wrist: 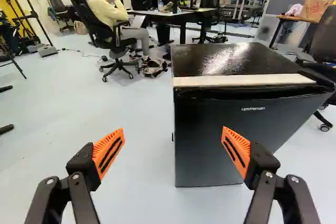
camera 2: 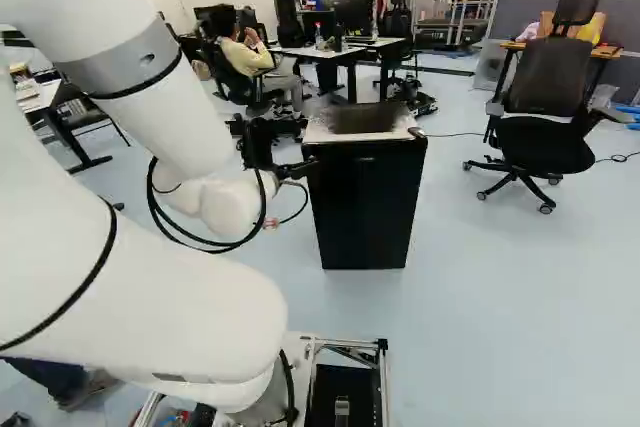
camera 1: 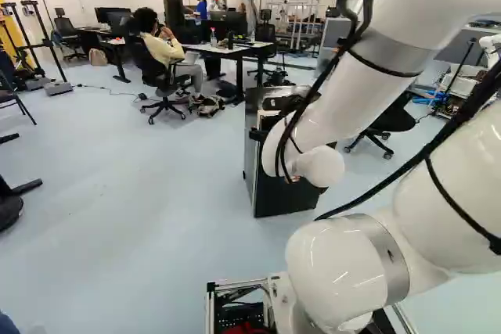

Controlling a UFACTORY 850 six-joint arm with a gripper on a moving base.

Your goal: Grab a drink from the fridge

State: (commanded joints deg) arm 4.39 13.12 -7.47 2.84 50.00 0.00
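Hold the black gripper [camera 2: 300, 147] wide open in midair, with nothing in its grasp. In the wrist view, show 2 jointed fingers [wrist: 262, 165] spread well apart, with ribbed, wedge-shaped orange pads [wrist: 109, 148] slanting in on either side of a broad gap. Face a squat, boxy fridge [wrist: 210, 145] ahead, set on a smooth, pale floor [wrist: 126, 119], with 1 straight upright edge seen between the pads. Note a flat, dark door panel, shut, under a glossy black top with a mottled sheen, plus a pale, flat strip [wrist: 241, 81] along the front rim. Cannot tell where a drink is. In the right base view, find the fridge near the middle, just beside the gripper; in the left base view, partly behind the arm [camera 2: 130, 297], all glossy, rounded white tubes with loose loops of black cable [camera 2: 153, 197]. Farther off, see a thin-topped desk [camera 1: 243, 49] bearing a clear bottle [camera 1: 213, 38], and at the right of the right base view, a mesh-backed chair [camera 2: 545, 77] on small casters
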